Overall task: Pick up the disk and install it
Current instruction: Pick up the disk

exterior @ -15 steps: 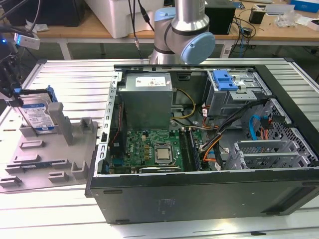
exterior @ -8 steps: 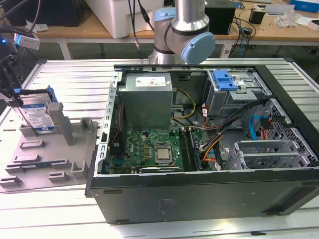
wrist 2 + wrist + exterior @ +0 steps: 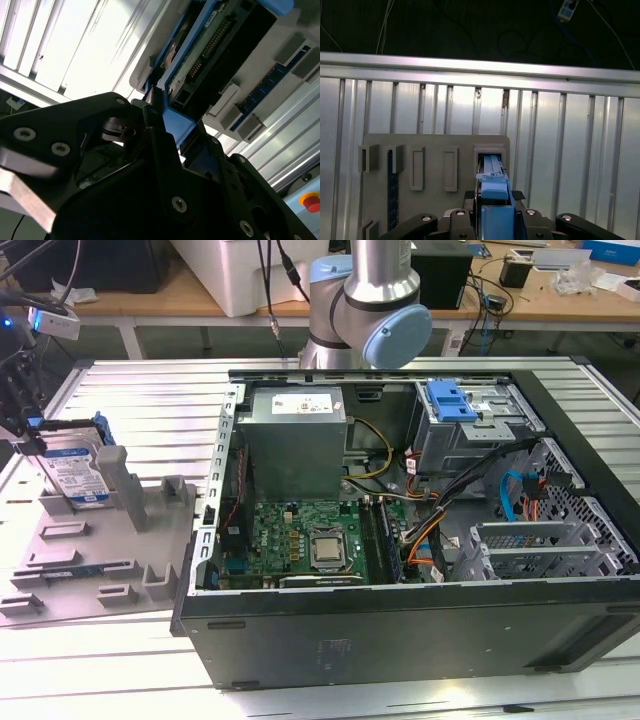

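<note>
Down at the exterior view's left edge, the gripper (image 3: 25,425) hangs over the grey fixture tray (image 3: 120,575). Its fingers pinch the blue carrier edge of the disk (image 3: 78,472), which stands upright in a slot at the tray's far corner (label towards the camera). Beside the tray lies the open computer case (image 3: 400,635), its motherboard (image 3: 290,530) bared. At the case's far side sits the metal drive cage (image 3: 470,435), with a blue latch (image 3: 450,400) on top. Behind rises the arm's base (image 3: 368,300).
</note>
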Robot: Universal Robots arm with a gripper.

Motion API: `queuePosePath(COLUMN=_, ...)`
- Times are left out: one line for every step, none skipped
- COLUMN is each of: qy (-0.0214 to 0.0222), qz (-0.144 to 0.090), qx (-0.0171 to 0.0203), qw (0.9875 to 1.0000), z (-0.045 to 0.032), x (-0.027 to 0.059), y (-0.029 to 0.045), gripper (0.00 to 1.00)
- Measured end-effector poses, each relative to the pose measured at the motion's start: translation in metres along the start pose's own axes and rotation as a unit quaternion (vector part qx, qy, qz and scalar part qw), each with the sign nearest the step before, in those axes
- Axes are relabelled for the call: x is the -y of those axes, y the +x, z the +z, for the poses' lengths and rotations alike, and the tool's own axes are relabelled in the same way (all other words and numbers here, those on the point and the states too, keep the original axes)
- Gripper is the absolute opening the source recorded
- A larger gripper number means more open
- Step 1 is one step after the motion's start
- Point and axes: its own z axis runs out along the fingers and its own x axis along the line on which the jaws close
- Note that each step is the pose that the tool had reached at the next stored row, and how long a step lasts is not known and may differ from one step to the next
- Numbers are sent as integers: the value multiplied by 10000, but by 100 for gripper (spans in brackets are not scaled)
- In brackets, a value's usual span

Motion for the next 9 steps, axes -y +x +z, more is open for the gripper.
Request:
queuePosePath(qy=0, qz=0, qx=0, qw=10000, z=0, x=0, y=0, gripper=37)
queuePosePath(qy=0, qz=1, qx=0, qw=10000, z=0, x=0, y=0, gripper=37)
queuePosePath(qy=0, qz=1, qx=0, qw=10000, z=0, x=0, y=0, gripper=37)
queuePosePath(qy=1, qz=1, qx=0, qw=10000, z=0, x=0, y=0, gripper=37)
queuePosePath(qy=1, qz=1, qx=0, qw=10000, z=0, x=0, y=0, gripper=37)
queuePosePath(qy=1, qz=1, qx=0, qw=10000, z=0, x=0, y=0, gripper=37)
queuePosePath(qy=1, qz=1, qx=0, qw=10000, z=0, x=0, y=0, gripper=37)
queuePosePath(qy=1, qz=1, qx=0, qw=10000, z=0, x=0, y=0, gripper=37)
queuePosePath(qy=1, qz=1, qx=0, qw=10000, z=-1, x=0, y=0, gripper=37)
